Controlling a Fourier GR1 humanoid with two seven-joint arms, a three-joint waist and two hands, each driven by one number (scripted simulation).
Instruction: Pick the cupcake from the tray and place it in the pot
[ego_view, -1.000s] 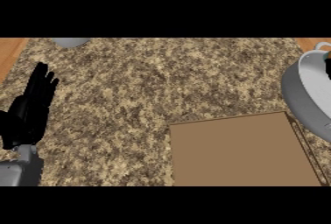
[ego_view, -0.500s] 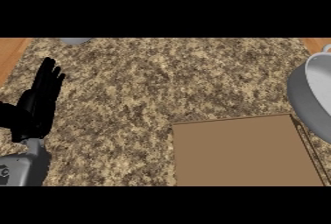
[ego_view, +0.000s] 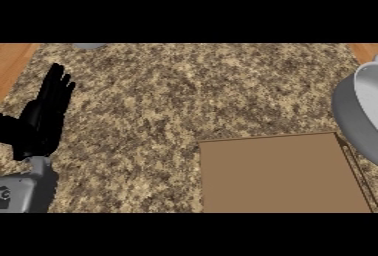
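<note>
One tray (ego_view: 284, 172) shows at about five o'clock in the head view, a flat brown rectangle lying on the speckled bench (ego_view: 192, 95) and running off the lower edge. Its surface is bare as far as it shows; the cupcake cannot be seen on it or anywhere else in the view. Just past the tray's right corner, at three o'clock, sits the grey pot (ego_view: 354, 112), only its curved wall and pale rim showing before the picture's edge cuts it off; whether it touches the tray cannot be told.

At nine o'clock, well apart from the tray and pot, the left hand (ego_view: 43, 122) stands over the bench on its grey forearm (ego_view: 29, 192), which comes in from the lower left corner. Its fingers (ego_view: 57, 87) are straight and close together, pointing toward twelve o'clock, holding nothing.

At eleven o'clock a small grey object (ego_view: 88, 45) peeks in at the top edge, too little of it showing to name. Strips of orange-brown wood (ego_view: 13, 62) border the bench at the left and upper right.
</note>
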